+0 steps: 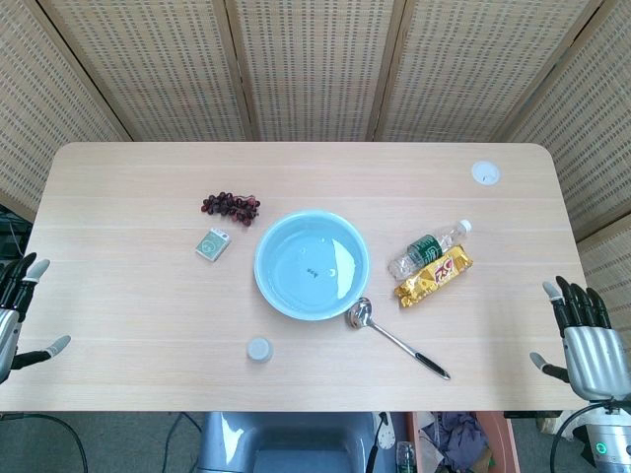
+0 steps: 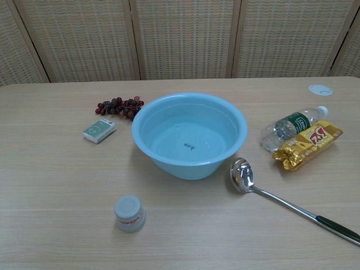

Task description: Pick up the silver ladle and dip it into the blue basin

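Note:
The silver ladle (image 1: 394, 338) (image 2: 284, 200) lies flat on the table, its bowl close to the right front of the blue basin (image 1: 312, 264) (image 2: 189, 134) and its dark-tipped handle pointing toward the front right. The basin stands mid-table and holds a little water. My right hand (image 1: 584, 335) hovers at the table's right edge, fingers spread, holding nothing, well right of the ladle's handle. My left hand (image 1: 18, 313) is at the left edge, fingers apart and empty. Neither hand shows in the chest view.
A gold snack packet (image 1: 434, 275) (image 2: 307, 144) and a plastic water bottle (image 1: 428, 246) (image 2: 292, 126) lie right of the basin. Dark grapes (image 1: 231, 205) (image 2: 119, 106) and a small green box (image 1: 213, 244) (image 2: 99, 130) sit to its left. A small white jar (image 1: 259, 349) (image 2: 129, 213) stands in front.

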You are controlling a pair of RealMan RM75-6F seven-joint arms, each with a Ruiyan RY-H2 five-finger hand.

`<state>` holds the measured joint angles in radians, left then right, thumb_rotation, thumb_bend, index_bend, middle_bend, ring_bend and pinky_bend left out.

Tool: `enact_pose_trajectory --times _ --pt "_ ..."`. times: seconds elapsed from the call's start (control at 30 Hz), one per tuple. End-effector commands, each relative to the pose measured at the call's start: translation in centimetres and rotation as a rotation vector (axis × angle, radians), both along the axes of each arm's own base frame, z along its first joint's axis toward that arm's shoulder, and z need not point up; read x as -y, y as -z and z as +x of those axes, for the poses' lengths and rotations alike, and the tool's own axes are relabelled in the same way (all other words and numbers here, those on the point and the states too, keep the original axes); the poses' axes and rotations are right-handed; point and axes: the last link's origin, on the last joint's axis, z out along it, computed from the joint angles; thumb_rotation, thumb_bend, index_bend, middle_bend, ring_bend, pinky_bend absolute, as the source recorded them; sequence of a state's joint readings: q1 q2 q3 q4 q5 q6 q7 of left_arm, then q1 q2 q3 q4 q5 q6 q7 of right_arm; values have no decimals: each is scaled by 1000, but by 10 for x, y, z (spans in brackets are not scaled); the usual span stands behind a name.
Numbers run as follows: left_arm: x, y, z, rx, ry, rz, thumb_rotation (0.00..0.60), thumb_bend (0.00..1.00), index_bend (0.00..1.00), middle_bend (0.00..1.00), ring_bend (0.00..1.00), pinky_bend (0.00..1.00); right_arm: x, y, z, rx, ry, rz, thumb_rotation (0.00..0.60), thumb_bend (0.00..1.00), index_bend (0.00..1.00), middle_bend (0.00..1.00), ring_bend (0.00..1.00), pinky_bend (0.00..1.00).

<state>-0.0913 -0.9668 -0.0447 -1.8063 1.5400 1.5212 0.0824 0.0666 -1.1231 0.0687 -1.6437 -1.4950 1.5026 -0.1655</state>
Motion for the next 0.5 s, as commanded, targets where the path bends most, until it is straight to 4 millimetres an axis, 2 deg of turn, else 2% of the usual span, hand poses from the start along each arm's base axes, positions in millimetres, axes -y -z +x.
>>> enact_pose_trajectory --times 0.03,0.13,0.17,0.2,0.23,0.27,0.3,0.37,0.4,0.5 --pt "-1 1 0 -2 -2 -2 600 0 0 0 0 0 -1 1 0 -2 -1 3 600 0 0 0 0 0" --pt "-1 1 -1 -2 -4 -3 600 0 0 0 0 0 -1 1 1 -6 -5 7 600 0 0 3 0 0" --pt "-1 1 -1 -2 -5 -1 600 0 0 0 0 0 -1 2 1 -8 -7 8 600 0 0 45 36 0" --pt "-1 0 -1 -2 -4 1 600 0 0 0 0 0 -1 2 2 -8 -13 6 600 0 0 134 120 46" --pt "-2 0 -1 -2 -4 2 600 0 0 0 0 0 0 2 4 -10 -24 2 600 0 0 216 200 127" --pt "-2 0 -1 -2 -5 2 600 0 0 0 0 0 2 4 6 -12 -41 2 600 0 0 366 350 324" --pt "-3 0 -1 -2 -6 2 600 0 0 0 0 0 3 5 8 -17 -60 6 600 0 0 504 491 576" --pt "-5 0 -2 -2 -13 3 600 0 0 0 0 0 9 11 13 -61 -122 30 600 0 0 695 687 891" --pt "-6 0 -3 -2 -16 3 600 0 0 0 0 0 11 14 16 -82 -149 49 600 0 0 776 772 969" --pt "-10 3 -3 -11 -28 -4 600 0 0 0 0 0 17 27 31 -129 -286 129 600 0 7 906 891 1000"
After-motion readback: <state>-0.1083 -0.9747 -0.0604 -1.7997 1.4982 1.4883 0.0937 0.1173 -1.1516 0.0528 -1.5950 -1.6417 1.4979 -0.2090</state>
